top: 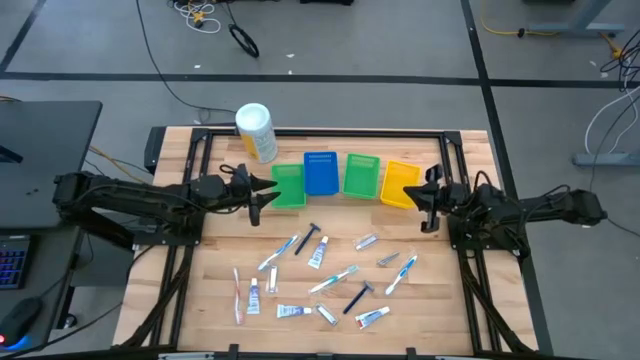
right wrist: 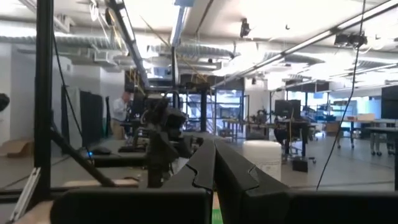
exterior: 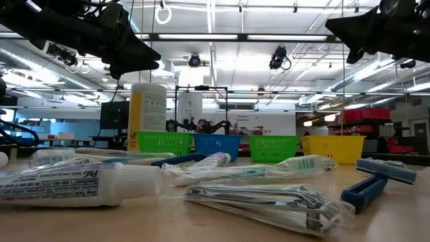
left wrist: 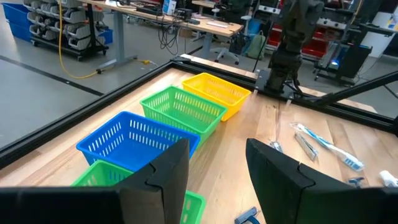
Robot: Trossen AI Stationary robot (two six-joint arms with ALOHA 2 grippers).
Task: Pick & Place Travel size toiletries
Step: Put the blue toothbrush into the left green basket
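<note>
The travel size toiletries lie scattered on the near half of the wooden table: white toothpaste tubes (top: 254, 297) (exterior: 74, 183), toothbrushes (top: 334, 279), dark razors (top: 358, 296) (exterior: 379, 178) and small silvery packets (top: 366, 241). My left gripper (top: 262, 192) (left wrist: 217, 168) hovers open beside the left green bin (top: 288, 185), with nothing between its fingers. My right gripper (top: 425, 190) (right wrist: 214, 165) is shut and empty, held above the table just right of the yellow bin (top: 400, 184). Both grippers are clear of the toiletries.
A row of bins stands across the table's middle: green, blue (top: 321, 172), green (top: 362, 175), yellow. A big white canister with a yellow label (top: 256, 132) stands at the far left. Black frame rails run along the table's edges (top: 470, 290).
</note>
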